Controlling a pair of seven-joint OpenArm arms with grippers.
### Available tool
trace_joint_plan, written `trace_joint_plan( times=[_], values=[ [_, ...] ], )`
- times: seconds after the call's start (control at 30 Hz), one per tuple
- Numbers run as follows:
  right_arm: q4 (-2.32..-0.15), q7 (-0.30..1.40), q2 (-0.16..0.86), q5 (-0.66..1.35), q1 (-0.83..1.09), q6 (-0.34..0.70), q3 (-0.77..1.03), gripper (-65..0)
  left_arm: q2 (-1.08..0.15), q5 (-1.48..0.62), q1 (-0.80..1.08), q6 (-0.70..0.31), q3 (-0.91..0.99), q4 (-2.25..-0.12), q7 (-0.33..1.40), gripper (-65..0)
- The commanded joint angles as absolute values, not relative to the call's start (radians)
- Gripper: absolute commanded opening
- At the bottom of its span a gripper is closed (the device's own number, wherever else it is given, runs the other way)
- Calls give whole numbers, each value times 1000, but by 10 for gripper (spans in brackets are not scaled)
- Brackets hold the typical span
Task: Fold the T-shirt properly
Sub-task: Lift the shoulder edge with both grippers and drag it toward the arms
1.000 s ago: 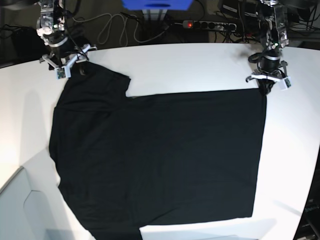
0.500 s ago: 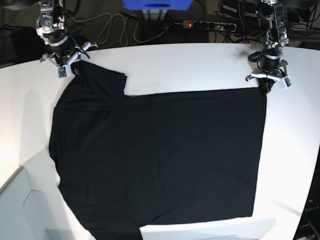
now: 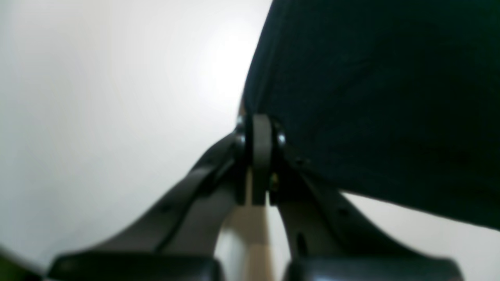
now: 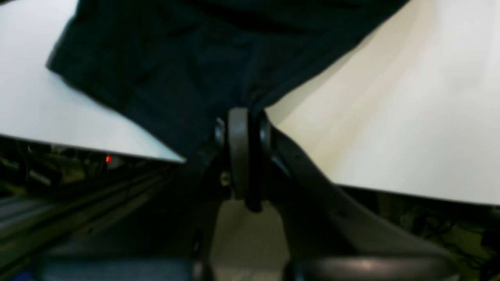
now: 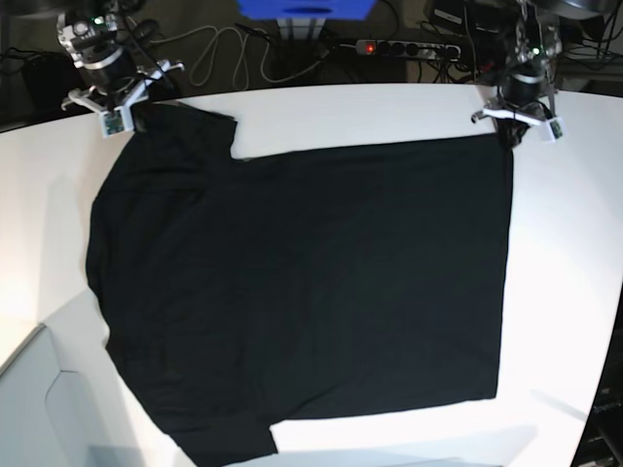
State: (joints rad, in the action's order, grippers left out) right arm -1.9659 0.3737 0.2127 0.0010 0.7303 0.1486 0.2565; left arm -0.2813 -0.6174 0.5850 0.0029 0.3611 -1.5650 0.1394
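The black T-shirt (image 5: 302, 282) lies spread plain side up on the white table (image 5: 389, 112); no print shows. My left gripper (image 5: 512, 136) is shut on the shirt's far right hem corner; in the left wrist view the closed gripper (image 3: 259, 128) pinches the cloth edge (image 3: 375, 97). My right gripper (image 5: 136, 115) is shut on the far left sleeve; in the right wrist view the closed gripper (image 4: 242, 121) holds bunched black cloth (image 4: 203, 58) near the table's back edge.
A power strip (image 5: 409, 47) and cables (image 5: 219, 53) lie behind the table. A blue box (image 5: 305, 10) stands at the back centre. A grey panel (image 5: 49, 409) sits at the front left corner.
Both grippers have pulled their corners toward the table's far edge. The whole shirt has slid back with them, uncovering more table at the front.
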Motion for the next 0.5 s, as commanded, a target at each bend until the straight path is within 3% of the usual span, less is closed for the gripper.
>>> trace_joint_plan(
  times=[0.0,0.47],
  values=[
    [-1988,355,219,-1,750,159,280,-649,-286,-616,598,1,381,-1598,116,-650],
    [-1994,346,251,-1,865,160,303,-649,-266,-615,716,1,397,-1728,117,-650]
  ],
)
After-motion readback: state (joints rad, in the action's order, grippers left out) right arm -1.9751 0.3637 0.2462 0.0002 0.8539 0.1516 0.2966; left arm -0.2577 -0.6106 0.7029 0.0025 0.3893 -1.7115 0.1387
